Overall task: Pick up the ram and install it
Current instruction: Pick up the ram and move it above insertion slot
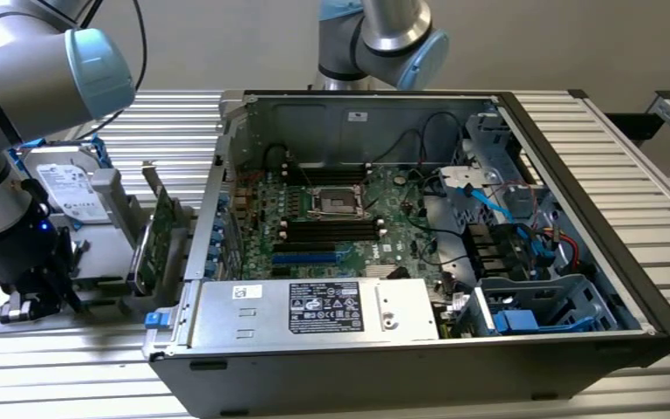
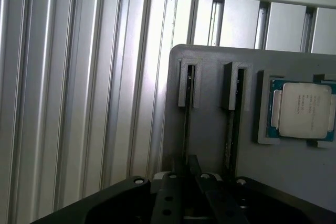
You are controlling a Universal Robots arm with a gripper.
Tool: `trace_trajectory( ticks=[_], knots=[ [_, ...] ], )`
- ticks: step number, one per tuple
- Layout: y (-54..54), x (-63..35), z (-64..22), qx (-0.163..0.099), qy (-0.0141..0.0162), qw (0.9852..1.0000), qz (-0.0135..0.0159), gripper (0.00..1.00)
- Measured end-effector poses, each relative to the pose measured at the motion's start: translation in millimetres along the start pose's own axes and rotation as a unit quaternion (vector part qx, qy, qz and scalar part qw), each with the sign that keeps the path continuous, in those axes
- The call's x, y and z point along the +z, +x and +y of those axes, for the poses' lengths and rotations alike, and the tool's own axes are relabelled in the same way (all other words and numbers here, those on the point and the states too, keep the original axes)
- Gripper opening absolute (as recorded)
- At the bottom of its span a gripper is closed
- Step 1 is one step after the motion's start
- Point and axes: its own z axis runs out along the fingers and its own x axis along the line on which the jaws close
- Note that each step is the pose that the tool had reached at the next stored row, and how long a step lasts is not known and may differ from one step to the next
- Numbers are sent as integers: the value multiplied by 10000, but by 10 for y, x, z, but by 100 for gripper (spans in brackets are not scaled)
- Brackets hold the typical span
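The ram (image 2: 185, 124) stands on edge in a slotted bracket of the grey holder plate (image 2: 294, 177), seen as a thin dark strip. A second stick (image 2: 231, 129) stands in the neighbouring bracket. My gripper (image 2: 187, 179) is down over the first stick, with its black fingers (image 2: 170, 192) close against either side of the stick's edge. In the exterior view my gripper (image 1: 32, 301) is low over the holder (image 1: 108, 304), at the exterior view's left of the open computer case (image 1: 230, 288). The motherboard's black memory slots (image 1: 332, 231) lie in the middle of the case.
A processor chip (image 2: 303, 111) sits in a recess of the holder beside the sticks. A hard drive (image 1: 62, 188) and a green expansion card (image 1: 154, 236) stand upright between my arm and the case wall. Cables and drive cages crowd the case's right side. The table is ribbed aluminium.
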Motion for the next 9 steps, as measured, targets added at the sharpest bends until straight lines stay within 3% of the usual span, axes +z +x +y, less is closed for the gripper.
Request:
trace_trajectory(
  ticks=[1,9],
  knots=[
    [0,0,0,0,0,10000,0,14],
    [0,0,0,0,0,10000,0,14]
  ],
)
